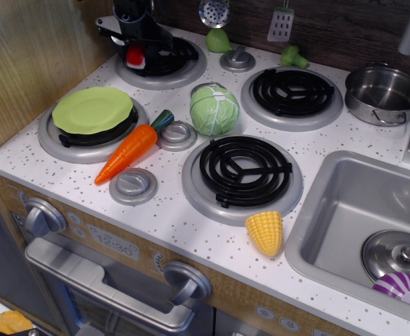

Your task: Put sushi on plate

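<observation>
The sushi (135, 57), a small block with a red top over a white base, sits between my gripper's fingers on the back left burner (173, 64). The black gripper is shut on it and has not lifted it yet. The lime-green plate (92, 109) lies flat on the front left burner, below and to the left of the gripper.
An orange carrot (128, 152) lies right of the plate. A pale-green cabbage (214, 110) sits mid-stove. A corn piece (265, 232) lies near the front edge. A steel pot (385, 94) stands back right. The sink (362, 217) is at the right.
</observation>
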`<action>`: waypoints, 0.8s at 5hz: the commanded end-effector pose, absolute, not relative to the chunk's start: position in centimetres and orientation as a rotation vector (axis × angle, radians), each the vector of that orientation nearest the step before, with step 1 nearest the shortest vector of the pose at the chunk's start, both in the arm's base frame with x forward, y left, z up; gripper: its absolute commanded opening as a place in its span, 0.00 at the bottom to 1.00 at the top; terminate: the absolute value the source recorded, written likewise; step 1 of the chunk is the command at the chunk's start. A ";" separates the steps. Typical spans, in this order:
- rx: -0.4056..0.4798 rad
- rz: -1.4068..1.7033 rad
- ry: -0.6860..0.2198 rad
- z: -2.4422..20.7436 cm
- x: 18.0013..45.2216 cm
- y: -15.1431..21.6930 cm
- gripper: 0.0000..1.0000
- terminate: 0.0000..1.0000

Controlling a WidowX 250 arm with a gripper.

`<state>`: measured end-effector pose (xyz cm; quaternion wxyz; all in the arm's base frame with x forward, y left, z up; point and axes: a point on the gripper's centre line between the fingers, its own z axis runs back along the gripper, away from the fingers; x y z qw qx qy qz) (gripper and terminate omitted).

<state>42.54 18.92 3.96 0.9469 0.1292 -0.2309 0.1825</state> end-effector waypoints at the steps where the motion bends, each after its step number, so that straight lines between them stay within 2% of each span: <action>1: 0.315 0.529 -0.528 10.9 36.6 17.4 0.00 0.00; 2: 0.328 0.573 -0.528 11.4 35.5 17.2 0.00 0.00; 3: 0.296 0.570 -0.497 11.2 34.8 16.9 0.00 0.00; 4: 0.263 0.561 -0.498 10.1 34.4 17.4 0.00 0.00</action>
